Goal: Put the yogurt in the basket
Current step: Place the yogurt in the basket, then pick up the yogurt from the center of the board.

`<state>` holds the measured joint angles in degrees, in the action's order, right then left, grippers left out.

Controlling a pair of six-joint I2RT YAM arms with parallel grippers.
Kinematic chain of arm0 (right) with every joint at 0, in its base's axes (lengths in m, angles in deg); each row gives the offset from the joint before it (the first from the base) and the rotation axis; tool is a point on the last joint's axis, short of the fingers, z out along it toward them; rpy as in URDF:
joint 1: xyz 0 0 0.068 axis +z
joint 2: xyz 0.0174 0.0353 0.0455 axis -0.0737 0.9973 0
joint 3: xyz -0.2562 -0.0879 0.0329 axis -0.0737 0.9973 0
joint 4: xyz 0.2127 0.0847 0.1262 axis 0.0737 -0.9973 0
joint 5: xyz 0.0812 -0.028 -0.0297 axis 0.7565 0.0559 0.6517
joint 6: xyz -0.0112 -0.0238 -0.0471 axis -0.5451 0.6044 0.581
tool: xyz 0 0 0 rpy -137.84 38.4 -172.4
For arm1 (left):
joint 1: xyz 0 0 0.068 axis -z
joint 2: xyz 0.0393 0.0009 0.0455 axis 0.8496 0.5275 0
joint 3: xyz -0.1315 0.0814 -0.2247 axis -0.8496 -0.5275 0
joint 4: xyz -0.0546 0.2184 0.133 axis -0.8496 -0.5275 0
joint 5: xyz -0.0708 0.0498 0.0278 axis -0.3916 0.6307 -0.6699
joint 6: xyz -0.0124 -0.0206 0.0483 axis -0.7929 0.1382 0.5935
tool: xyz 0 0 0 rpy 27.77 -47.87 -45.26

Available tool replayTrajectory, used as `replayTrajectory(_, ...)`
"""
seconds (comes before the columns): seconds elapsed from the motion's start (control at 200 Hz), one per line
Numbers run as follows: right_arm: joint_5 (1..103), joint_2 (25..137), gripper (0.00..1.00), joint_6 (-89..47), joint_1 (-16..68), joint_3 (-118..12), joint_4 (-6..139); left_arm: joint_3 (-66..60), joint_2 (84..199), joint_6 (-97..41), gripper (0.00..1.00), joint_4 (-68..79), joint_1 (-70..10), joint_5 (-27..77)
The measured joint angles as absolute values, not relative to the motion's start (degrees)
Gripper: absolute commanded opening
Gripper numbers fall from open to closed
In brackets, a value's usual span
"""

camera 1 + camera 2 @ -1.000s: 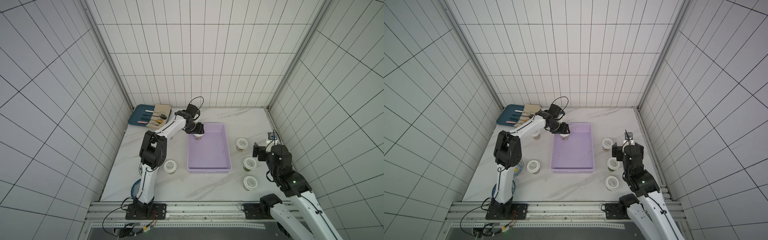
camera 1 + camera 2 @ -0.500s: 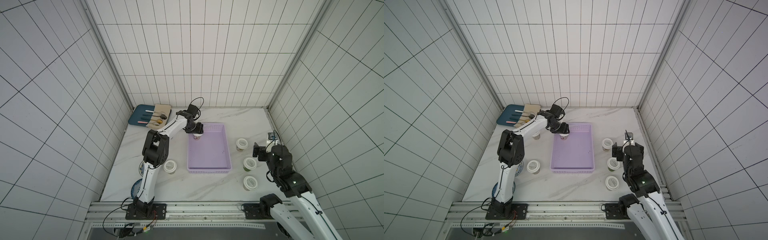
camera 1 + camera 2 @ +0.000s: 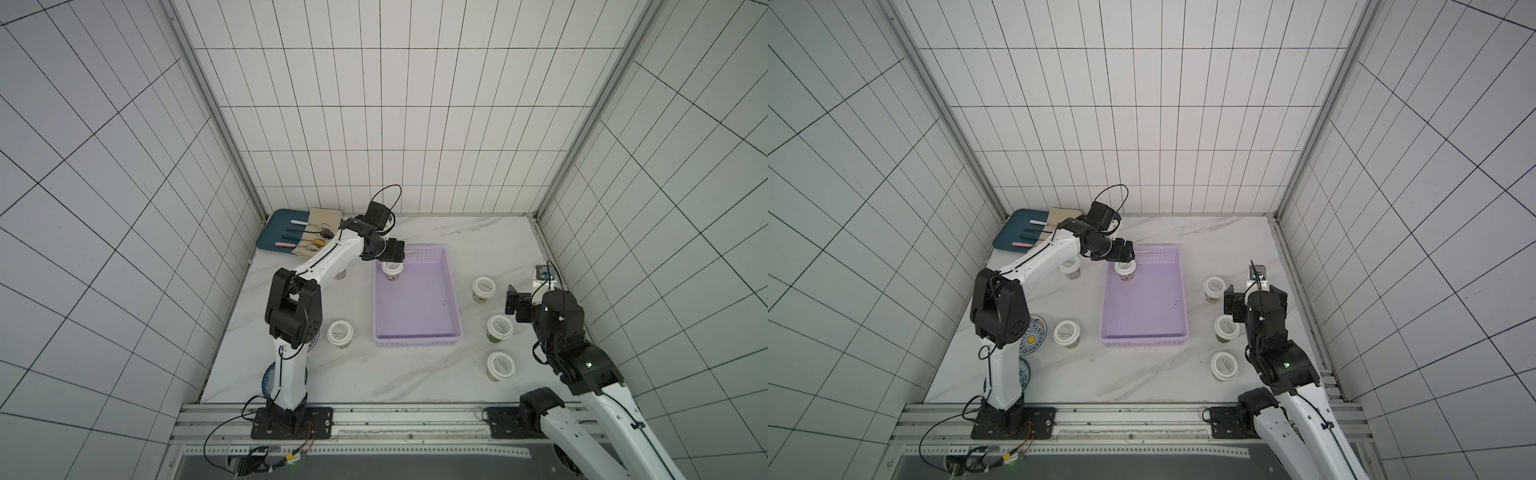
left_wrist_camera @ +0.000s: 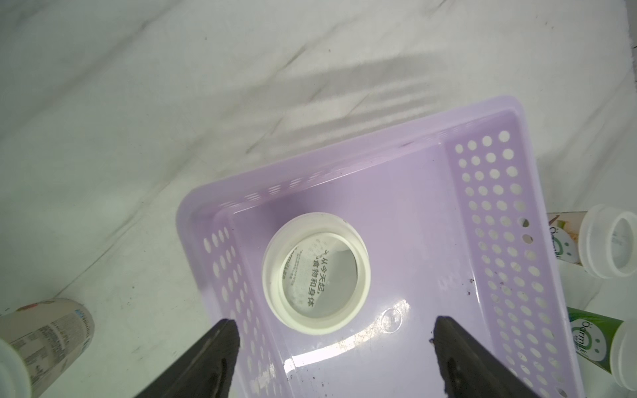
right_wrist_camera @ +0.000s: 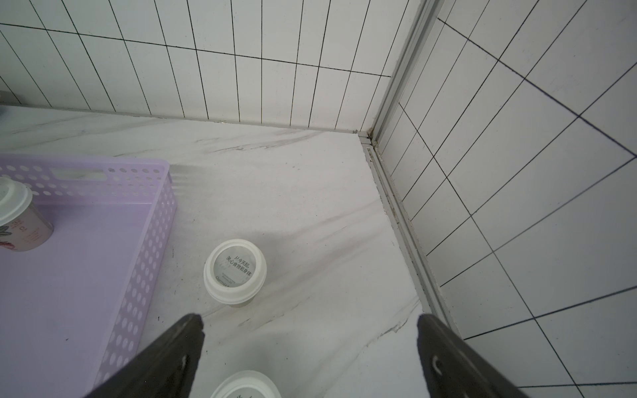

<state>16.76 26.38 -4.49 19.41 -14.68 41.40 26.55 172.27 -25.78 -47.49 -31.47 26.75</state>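
The lilac basket lies mid-table. One yogurt stands upright in its far left corner. My left gripper hangs just above that cup, open, with both fingers clear of the white lid. Three more yogurt cups stand right of the basket. Two stand to its left, one at the front and one half under the left arm. My right gripper is open and empty, above the table beside the right-hand cups.
A dark blue tray with spoons sits in the far left corner. Blue-patterned plates lie by the left arm's base. Tiled walls close the table on three sides, the right wall close to my right gripper.
My left gripper has opened and let go of the yogurt, which now stands free in the basket's far left corner. The right arm has not moved.
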Motion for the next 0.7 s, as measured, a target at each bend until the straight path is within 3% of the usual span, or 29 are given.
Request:
replayTrajectory(0.41, 17.09, 28.08, 0.99, -5.14, 19.41, -14.70, 40.94, 6.82, 153.47, -25.30, 0.98, -39.27, -33.24, 28.78)
replayTrajectory(0.7, 19.89, 35.06, 0.99, -8.47, 19.41, -19.05, 35.47, -7.65, 140.40, -24.25, 0.98, -32.41, -37.85, 28.34)
